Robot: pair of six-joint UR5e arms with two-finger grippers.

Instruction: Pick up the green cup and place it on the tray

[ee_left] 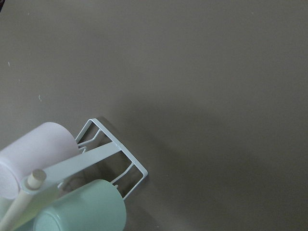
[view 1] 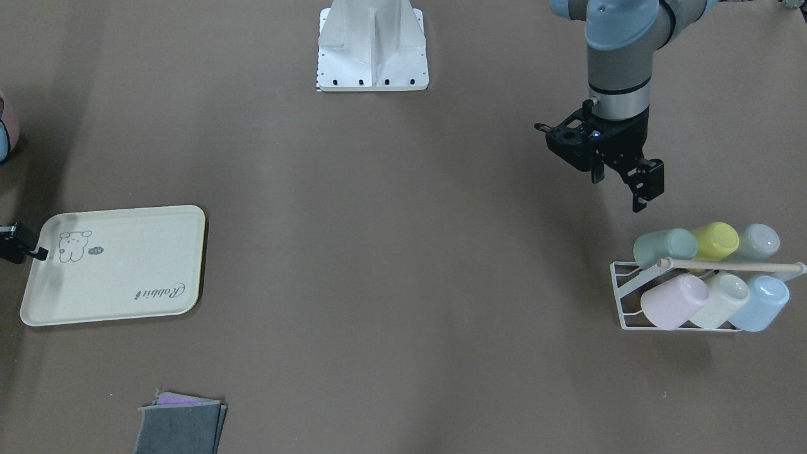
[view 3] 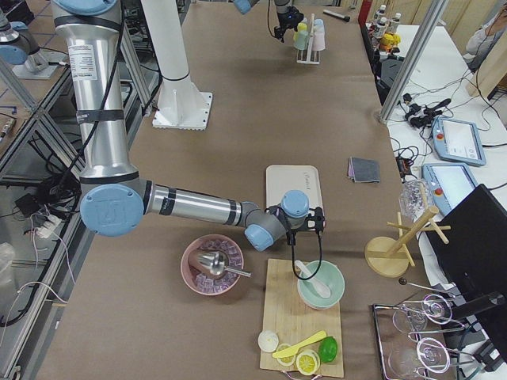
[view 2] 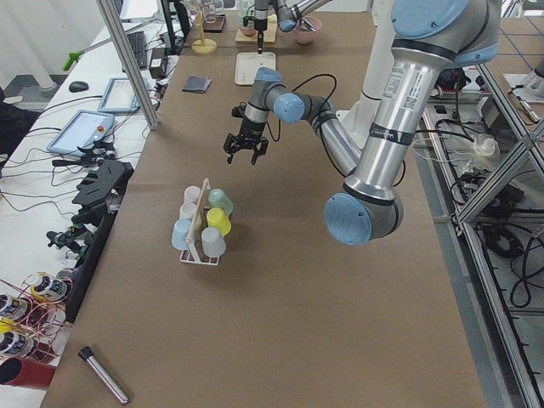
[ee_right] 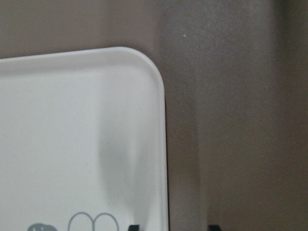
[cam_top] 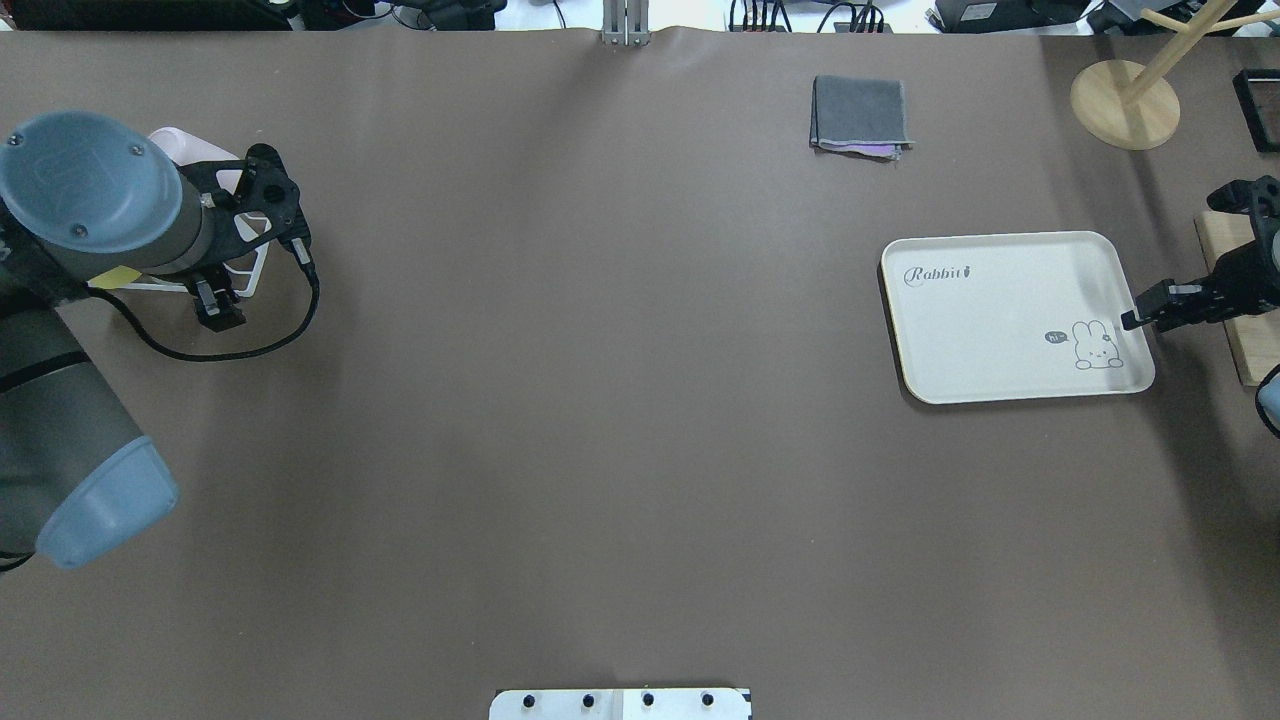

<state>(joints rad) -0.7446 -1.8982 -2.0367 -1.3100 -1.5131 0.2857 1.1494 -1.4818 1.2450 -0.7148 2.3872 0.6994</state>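
The mint green cup point(view 1: 665, 247) lies on its side in the upper row of a white wire rack point(view 1: 624, 296), at the row's end; it also shows in the left wrist view point(ee_left: 82, 211). My left gripper point(view 1: 621, 183) hangs open and empty above the table, just behind the rack and apart from the cup. The cream tray point(view 1: 113, 265) with the "Rabbit" script lies flat and bare on the other side of the table point(cam_top: 1010, 320). My right gripper point(cam_top: 1140, 310) is open and empty, low at the tray's edge by the cartoon corner.
The rack also holds a lime-yellow cup point(view 1: 715, 239), a pale grey-blue cup point(view 1: 760, 243), a pink cup point(view 1: 674, 301), a cream cup point(view 1: 725, 299) and a light blue cup point(view 1: 760, 302). A folded grey cloth point(cam_top: 860, 112) lies near the tray. A wooden board point(cam_top: 1250, 340) lies beside the tray.
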